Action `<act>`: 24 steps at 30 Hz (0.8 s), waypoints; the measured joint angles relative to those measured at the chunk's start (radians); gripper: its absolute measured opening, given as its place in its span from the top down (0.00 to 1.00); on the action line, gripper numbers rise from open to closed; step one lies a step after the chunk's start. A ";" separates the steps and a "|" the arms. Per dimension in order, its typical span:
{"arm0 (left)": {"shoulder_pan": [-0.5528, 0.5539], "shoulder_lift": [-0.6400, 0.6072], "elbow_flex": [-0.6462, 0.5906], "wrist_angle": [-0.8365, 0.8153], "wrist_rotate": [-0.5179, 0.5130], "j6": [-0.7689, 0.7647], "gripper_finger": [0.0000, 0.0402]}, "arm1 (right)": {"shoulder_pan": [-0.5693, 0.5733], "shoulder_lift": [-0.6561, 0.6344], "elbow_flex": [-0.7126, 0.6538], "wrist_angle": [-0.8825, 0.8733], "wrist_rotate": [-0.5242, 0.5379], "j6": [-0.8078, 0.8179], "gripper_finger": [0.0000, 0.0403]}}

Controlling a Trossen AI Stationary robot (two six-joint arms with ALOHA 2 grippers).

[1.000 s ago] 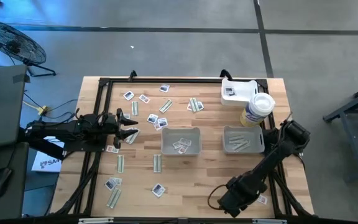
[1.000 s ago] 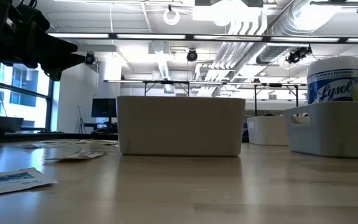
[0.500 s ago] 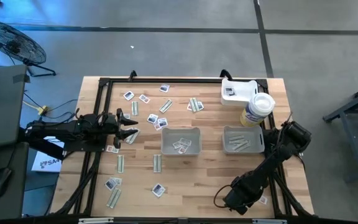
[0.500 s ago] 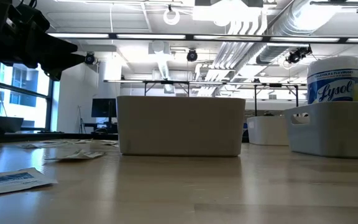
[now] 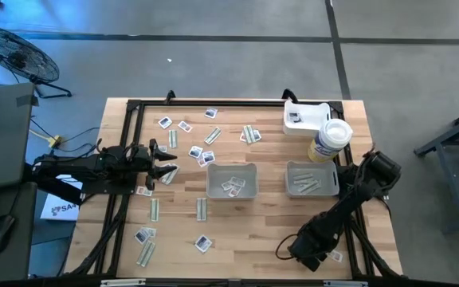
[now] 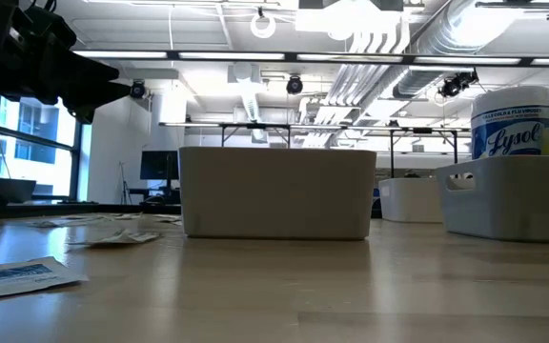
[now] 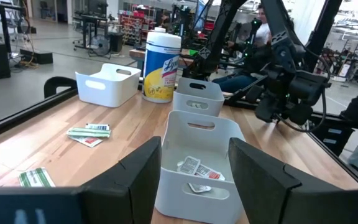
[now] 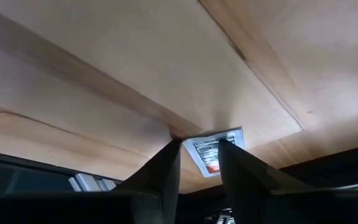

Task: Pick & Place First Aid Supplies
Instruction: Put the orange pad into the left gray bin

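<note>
Two grippers are being shown. Low over the table's near right corner, the right gripper [image 8: 200, 144] is being pressed toward the wood, with one squarish white packet [image 8: 211, 151] lying at its tip beside the table's edge — whether that packet is being clasped cannot be told. Over the table's left side, the left gripper [image 7: 194, 143] is being held released, its jaws partly open and nothing between them. Beyond it, the middle grey tray [image 5: 210, 179] is being seen with several white packets inside, and the right grey tray [image 5: 290, 177] with pale strips inside. Behind the right tray, a white round-lidded bottle [image 5: 335, 135] is being kept next to a small white bin [image 5: 300, 125]. Many loose packets [image 5: 186, 126] and narrow strips [image 5: 202, 209] are being left scattered — mostly across the table's left half.
</note>
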 joint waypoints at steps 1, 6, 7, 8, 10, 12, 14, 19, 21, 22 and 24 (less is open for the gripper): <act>0.000 0.000 0.000 0.000 0.000 0.000 0.54 | 0.000 -0.001 -0.006 0.003 0.000 0.001 0.76; 0.000 0.000 0.000 0.000 0.000 0.000 0.54 | 0.001 0.000 -0.014 0.005 0.008 0.002 0.90; 0.000 0.000 0.000 0.000 0.000 0.000 0.54 | 0.001 0.000 -0.014 0.006 0.008 0.002 0.93; 0.000 0.000 0.000 0.000 0.000 0.000 0.54 | 0.001 0.001 -0.014 0.007 0.007 0.002 0.96; 0.000 0.000 0.000 0.000 0.000 0.000 0.54 | 0.002 0.002 -0.014 0.009 0.008 0.002 0.99; 0.000 0.000 0.000 0.000 0.000 0.000 0.54 | 0.001 0.003 -0.010 0.006 0.009 0.002 0.98; 0.000 0.000 0.000 0.000 0.000 0.000 0.54 | -0.005 0.006 0.000 -0.006 0.010 0.002 0.98; 0.000 0.000 0.000 0.000 0.000 0.000 0.54 | -0.018 0.010 0.057 -0.060 0.023 -0.020 0.99; 0.000 0.000 0.000 0.000 0.000 0.000 0.54 | -0.024 0.013 0.089 -0.098 0.048 -0.026 0.99; 0.000 0.000 0.000 0.000 0.000 0.000 0.54 | -0.029 0.013 0.108 -0.117 0.067 -0.031 1.00; 0.000 0.000 0.000 0.000 0.000 0.000 0.54 | -0.043 0.014 0.149 -0.143 0.100 -0.045 1.00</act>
